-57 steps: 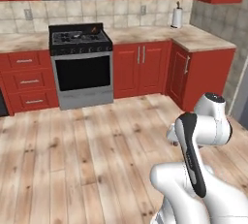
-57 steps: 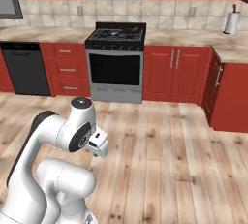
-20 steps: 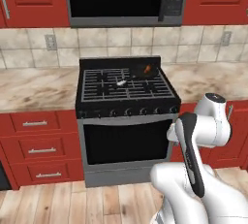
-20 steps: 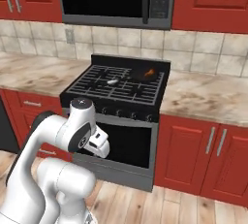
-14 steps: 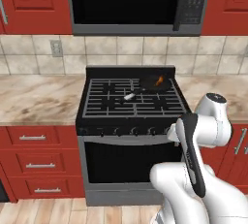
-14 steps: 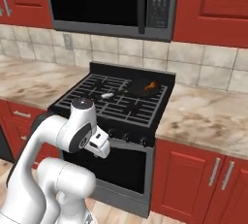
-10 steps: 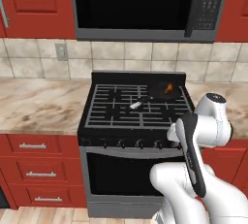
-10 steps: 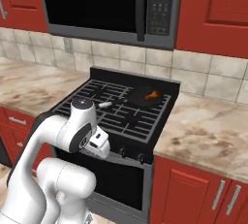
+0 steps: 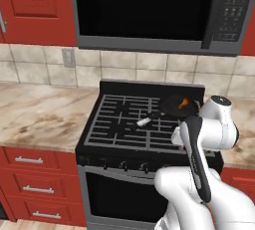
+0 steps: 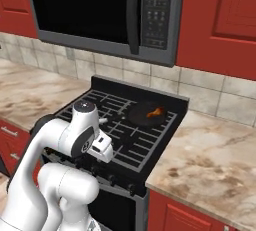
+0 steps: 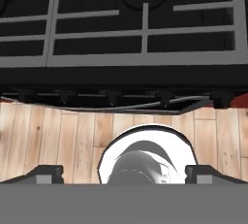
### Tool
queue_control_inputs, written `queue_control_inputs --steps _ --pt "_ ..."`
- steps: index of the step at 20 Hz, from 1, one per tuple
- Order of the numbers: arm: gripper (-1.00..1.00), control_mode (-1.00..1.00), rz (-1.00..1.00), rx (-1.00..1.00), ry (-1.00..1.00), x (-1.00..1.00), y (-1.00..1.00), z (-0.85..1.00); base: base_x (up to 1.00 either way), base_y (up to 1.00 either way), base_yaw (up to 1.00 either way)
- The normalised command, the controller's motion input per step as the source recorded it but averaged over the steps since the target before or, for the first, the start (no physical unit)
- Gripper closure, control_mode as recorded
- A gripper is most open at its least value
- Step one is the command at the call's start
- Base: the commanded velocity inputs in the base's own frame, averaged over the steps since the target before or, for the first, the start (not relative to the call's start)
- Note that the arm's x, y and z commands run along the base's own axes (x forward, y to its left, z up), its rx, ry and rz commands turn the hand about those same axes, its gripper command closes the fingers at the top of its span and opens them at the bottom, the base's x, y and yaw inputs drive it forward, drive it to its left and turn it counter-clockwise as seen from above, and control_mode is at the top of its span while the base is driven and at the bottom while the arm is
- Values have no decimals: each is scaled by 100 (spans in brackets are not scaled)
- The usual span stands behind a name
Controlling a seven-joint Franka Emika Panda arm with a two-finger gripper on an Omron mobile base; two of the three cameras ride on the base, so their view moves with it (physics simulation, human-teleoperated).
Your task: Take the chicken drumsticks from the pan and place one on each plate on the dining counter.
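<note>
The pan (image 9: 175, 105) sits on the stove's (image 9: 129, 124) back right burner, drumsticks (image 9: 183, 103) inside (handle pointing left). Fingers (image 11: 124, 173) are spread wide, released, hanging over the stove's front edge above bare floor (image 11: 58, 136).

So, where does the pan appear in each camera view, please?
Left base view: the pan sits on the back right of the stove, right of centre.
Right base view: it sits at the back of the stove, near the middle of the picture.
Hand view: I cannot find it among the grates.
Shared landmark: the microwave above.
</note>
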Motion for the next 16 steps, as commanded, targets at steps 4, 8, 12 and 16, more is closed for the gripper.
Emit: queue_control_inputs --steps 4,8,12,16 --pt "-100 100 0 0 0 0 0 0 41 -56 21" --pt "-100 100 0 0 0 0 0 0 40 -52 20" --pt "-100 100 0 0 0 0 0 0 44 -50 19" --pt "-100 -100 -5 0 0 23 -28 -12 12 -11 3"
